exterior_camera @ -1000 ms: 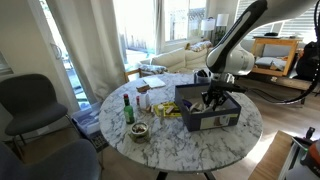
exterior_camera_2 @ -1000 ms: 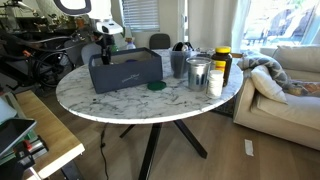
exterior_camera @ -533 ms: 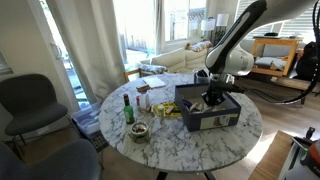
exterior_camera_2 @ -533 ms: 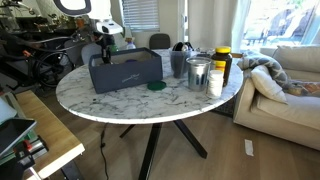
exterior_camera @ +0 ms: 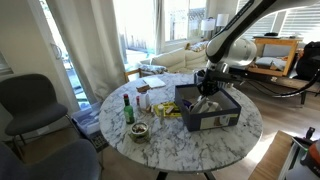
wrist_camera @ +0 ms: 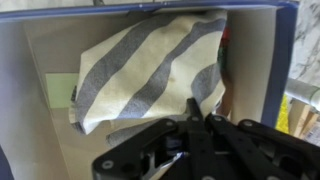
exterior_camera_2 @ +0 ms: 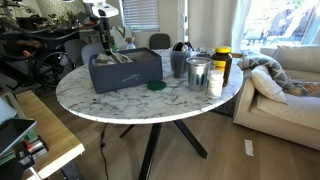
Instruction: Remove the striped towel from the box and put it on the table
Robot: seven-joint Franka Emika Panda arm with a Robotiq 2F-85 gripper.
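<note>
Looking down, the wrist view shows the gripper [wrist_camera: 196, 118] fingers drawn together on a fold of the striped towel [wrist_camera: 150, 65] (cream with grey bands, crumpled) over the box [wrist_camera: 255, 70] floor. Both exterior views show only bunched cloth hanging under the gripper, partly above the dark box rim, on the marble table [exterior_camera: 170, 145].

The hand [exterior_camera: 207, 88] has risen — pulling the striped towel [exterior_camera: 204, 103] up from the box [exterior_camera: 218, 118].

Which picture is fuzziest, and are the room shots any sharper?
Wrist view: fairly clear, the towel's stripes distinct, the gripper dark but clear-edged. Both exterior views: softer, and the windows blow out white.
</note>
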